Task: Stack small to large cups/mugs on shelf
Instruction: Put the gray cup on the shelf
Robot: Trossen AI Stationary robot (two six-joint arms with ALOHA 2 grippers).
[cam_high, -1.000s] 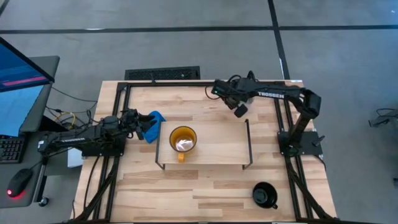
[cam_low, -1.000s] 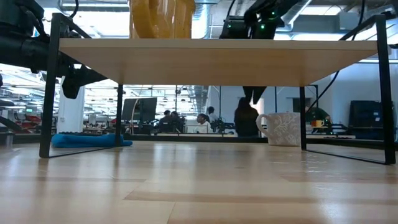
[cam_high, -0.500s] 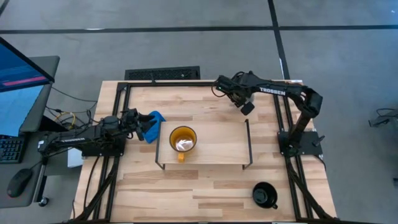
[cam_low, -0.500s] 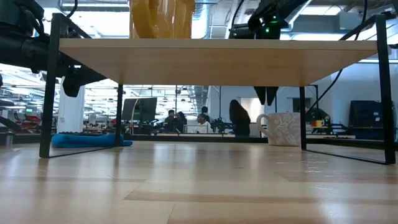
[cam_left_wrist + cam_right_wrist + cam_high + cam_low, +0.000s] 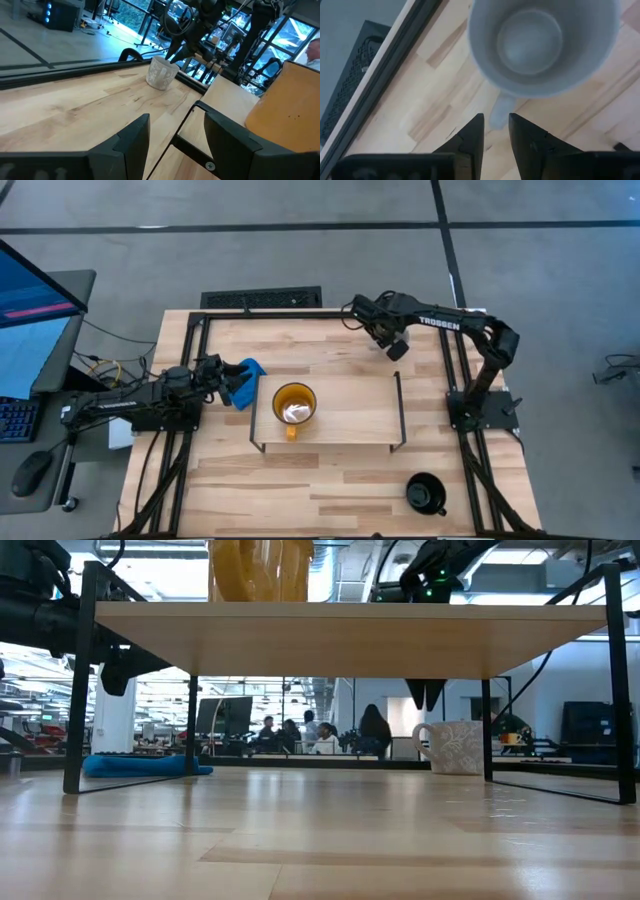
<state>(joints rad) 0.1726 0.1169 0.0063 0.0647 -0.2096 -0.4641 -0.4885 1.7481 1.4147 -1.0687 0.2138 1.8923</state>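
Left gripper [image 5: 232,383] parked at the table's left edge by the blue cloth [image 5: 250,369], fingers spread. Yellow mug [image 5: 293,404] on the shelf [image 5: 360,420]. Right gripper [image 5: 495,134] above the grey-white mug [image 5: 544,42] behind the shelf, fingers parted narrowly over its handle, empty. Black mug [image 5: 425,492] at front right.

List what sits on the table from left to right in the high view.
Left gripper → blue cloth → yellow mug on the shelf → right gripper → black mug.
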